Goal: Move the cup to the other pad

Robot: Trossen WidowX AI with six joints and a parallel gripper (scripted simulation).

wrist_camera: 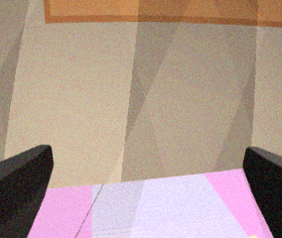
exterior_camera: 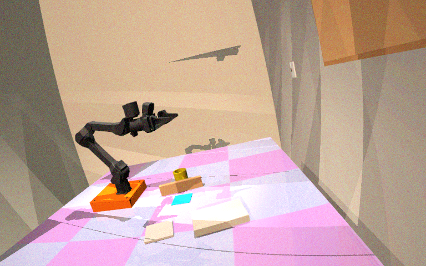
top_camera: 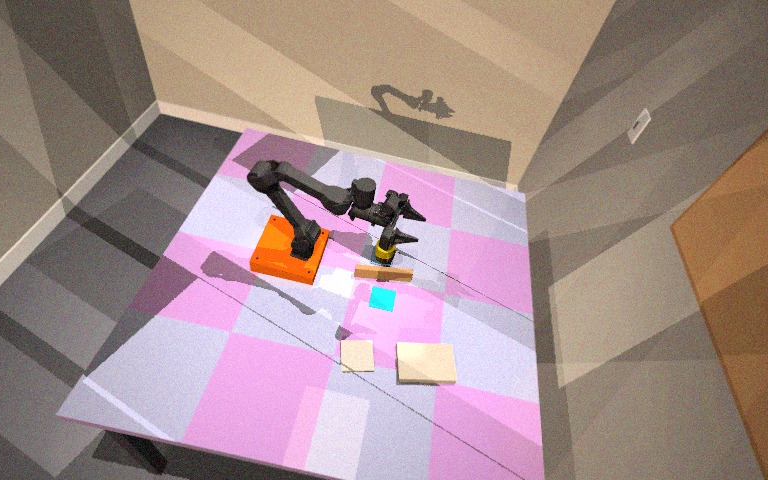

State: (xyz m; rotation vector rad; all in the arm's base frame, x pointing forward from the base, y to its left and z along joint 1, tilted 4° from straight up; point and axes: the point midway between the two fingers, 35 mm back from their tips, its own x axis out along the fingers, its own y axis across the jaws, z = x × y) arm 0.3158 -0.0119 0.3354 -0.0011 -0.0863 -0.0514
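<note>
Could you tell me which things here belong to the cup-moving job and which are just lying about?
Job: cup; cyan pad; gripper, open and high above the table.
Lying about: wooden block; thin cream tile; thick cream slab.

You'll find the cup (exterior_camera: 180, 174) mid-counter (exterior_camera: 274, 210), just behind the wooden block (exterior_camera: 180, 185) — the pad (exterior_camera: 181, 199) lies just before that block. Nearer the front edge sit two slabs (exterior_camera: 220, 217), side by side; the arm's base (exterior_camera: 117, 196) stands toward the left edge.

Yellow cup (exterior_camera: 180, 174) upright behind wooden block (exterior_camera: 180, 185).
</note>
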